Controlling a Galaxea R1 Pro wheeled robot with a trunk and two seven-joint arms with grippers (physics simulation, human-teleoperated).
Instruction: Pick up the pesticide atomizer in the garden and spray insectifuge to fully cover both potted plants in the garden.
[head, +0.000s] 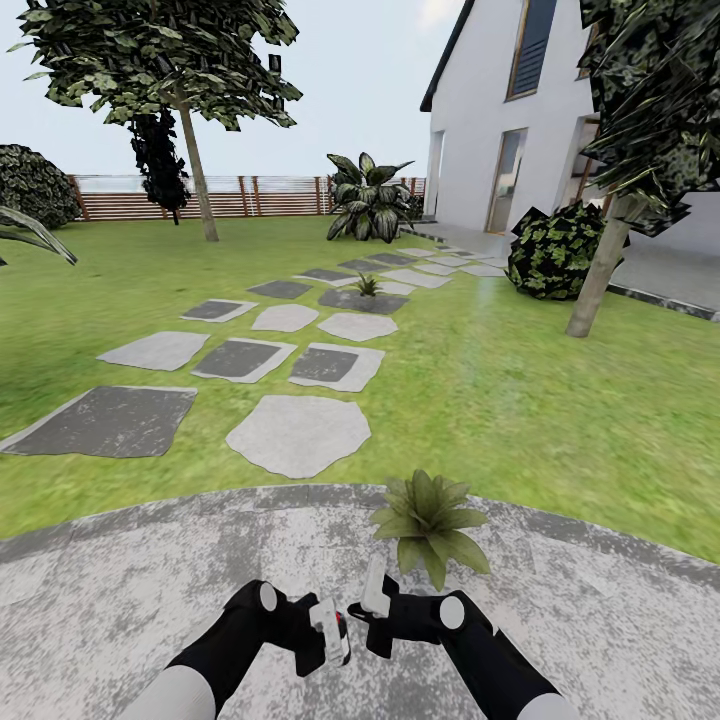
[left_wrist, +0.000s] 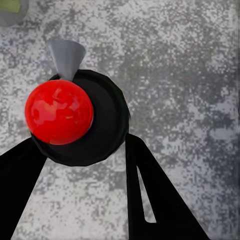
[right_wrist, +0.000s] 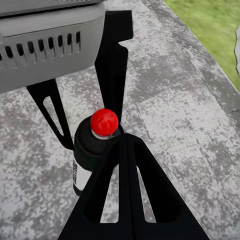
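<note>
The pesticide atomizer, a dark bottle with a red knob on top and a grey nozzle, hangs low over the round grey patio. My left gripper is shut on it. In the left wrist view its black fingers flank the atomizer. My right gripper is shut, its tips together near the atomizer but not touching it. One potted plant stands on the patio's edge just beyond the grippers. The other potted plant sits far off among the stepping slabs.
Grey stepping slabs cross the lawn toward a white house. A tree trunk and a dark bush stand at the right. Another tree, a big broad-leaved plant and the slatted fence are at the back.
</note>
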